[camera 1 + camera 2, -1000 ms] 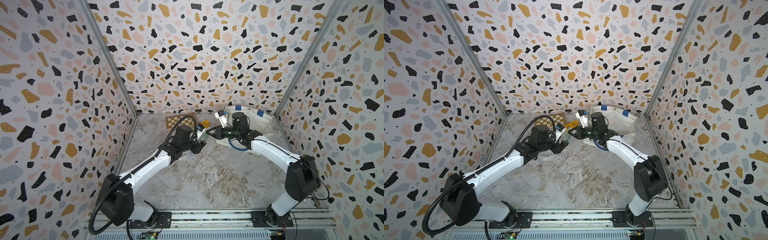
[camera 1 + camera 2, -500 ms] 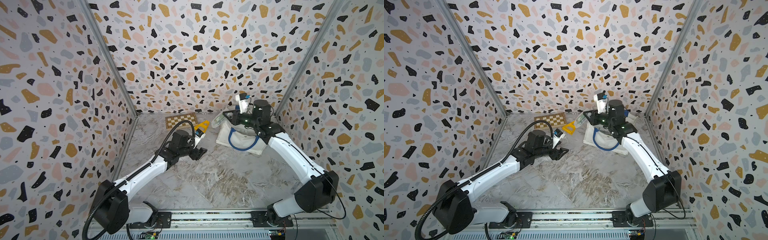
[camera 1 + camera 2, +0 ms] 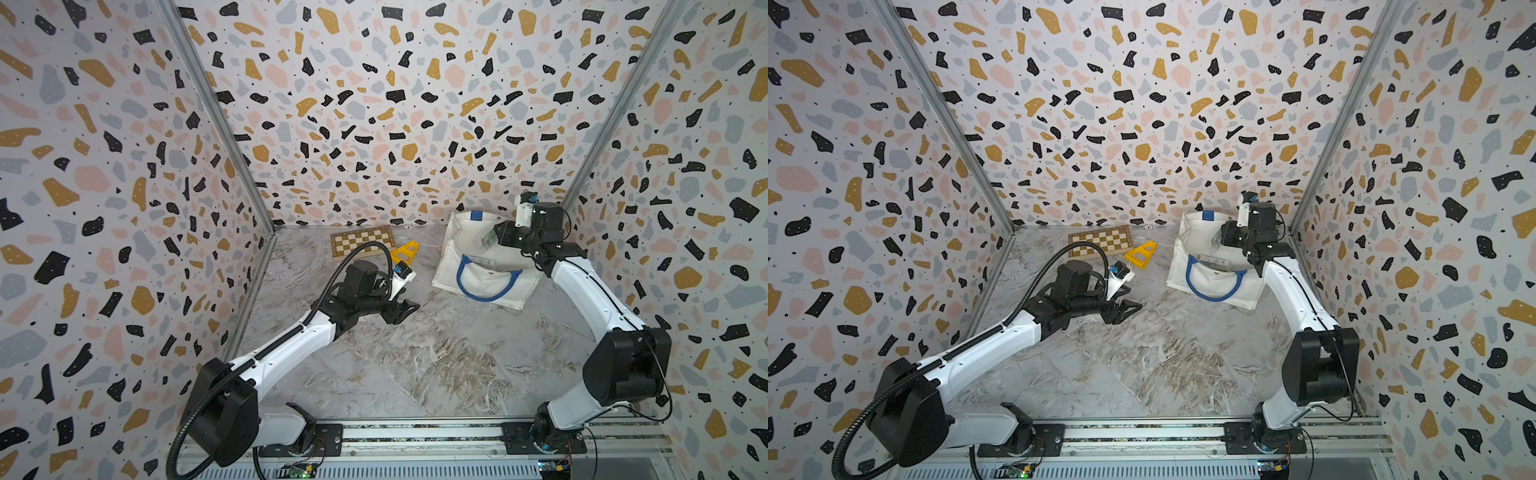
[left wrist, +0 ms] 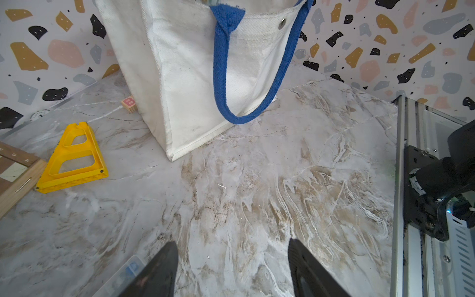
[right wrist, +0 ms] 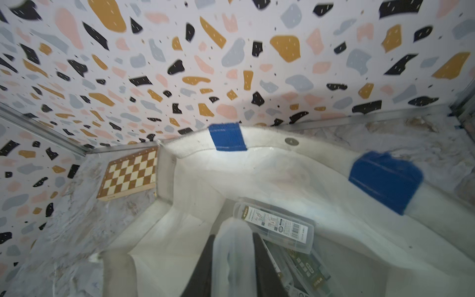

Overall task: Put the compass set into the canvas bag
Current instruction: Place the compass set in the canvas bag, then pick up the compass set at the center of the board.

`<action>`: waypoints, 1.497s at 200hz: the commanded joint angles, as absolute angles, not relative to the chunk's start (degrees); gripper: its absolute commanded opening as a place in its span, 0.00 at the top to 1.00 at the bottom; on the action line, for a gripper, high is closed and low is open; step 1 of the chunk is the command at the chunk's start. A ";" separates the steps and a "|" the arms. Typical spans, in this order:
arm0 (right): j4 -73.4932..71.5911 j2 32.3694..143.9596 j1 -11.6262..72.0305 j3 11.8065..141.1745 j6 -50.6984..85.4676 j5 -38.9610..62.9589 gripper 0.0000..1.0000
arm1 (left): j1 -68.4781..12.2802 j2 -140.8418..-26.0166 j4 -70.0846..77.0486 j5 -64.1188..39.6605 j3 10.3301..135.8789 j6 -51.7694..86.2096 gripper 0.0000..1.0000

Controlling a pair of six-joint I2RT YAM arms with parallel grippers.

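- A wooden chessboard (image 3: 363,245) with light and brown squares lies flat at the far left of the marbled tabletop (image 3: 415,365), against the far wall.
- The left gripper (image 3: 405,311) hangs low over bare table, nearer than the board. Its black jaws are spread apart with nothing between them, and it points towards the bag but stays well apart from it.
- A yellow plastic triangular frame (image 3: 405,253) lies flat just right of the chessboard, between the board and the bag.
- A small wooden letter block (image 4: 129,104) sits beside the bag's far left bottom corner.
- The white canvas bag (image 3: 446,257) stands at the far right, close to the far and right walls, with its mouth gaping upward. One blue looped handle (image 3: 486,286) droops down its near outer wall, and blue strap tabs (image 5: 227,136) sit on the far rim.
- A flat clear case with a printed barcode label (image 5: 275,226) lies inside the bag.
- The right gripper (image 5: 232,241) is clamped on the compass set (image 3: 489,237), a clear plastic case held over the bag's open mouth. Whether its lower end is below the rim cannot be told.
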State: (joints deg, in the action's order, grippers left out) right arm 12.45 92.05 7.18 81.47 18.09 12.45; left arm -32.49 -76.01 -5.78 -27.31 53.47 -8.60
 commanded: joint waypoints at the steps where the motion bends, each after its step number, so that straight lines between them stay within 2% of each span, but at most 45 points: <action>1: 12.50 93.43 7.88 81.96 17.54 12.87 1.00 | -32.52 -76.75 -5.61 -29.61 54.01 -11.02 0.33; 61: 11.91 99.61 10.90 80.36 17.41 11.73 1.00 | -32.52 -78.20 -6.26 -27.73 55.02 -11.59 0.32; 121: 13.85 99.67 9.93 80.38 16.49 7.06 0.60 | -32.53 -78.35 -14.06 -21.74 56.87 -18.14 0.29; 146: 15.79 99.20 9.93 82.20 15.88 7.15 0.48 | -32.52 -79.67 -16.29 -18.54 58.20 -18.93 0.27; 179: 17.04 95.89 9.84 84.64 15.81 8.30 0.38 | -32.02 -82.51 -25.55 -13.40 60.86 -26.29 0.22; 219: 17.44 89.53 9.76 87.21 15.67 9.07 0.24 | -27.82 -91.22 -36.72 -5.89 69.24 -33.46 0.22; 250: 16.86 84.58 9.01 85.56 15.56 10.58 0.21 | -25.47 -96.92 -35.92 -3.80 71.06 -36.39 0.20; 276: 16.48 81.92 7.92 83.79 15.39 11.64 0.19 | -24.14 -100.90 -34.10 -4.24 72.51 -37.99 0.09; 299: 16.17 81.19 7.65 83.36 15.42 12.88 0.18 | -23.35 -105.12 -34.84 -3.90 75.82 -39.95 0.09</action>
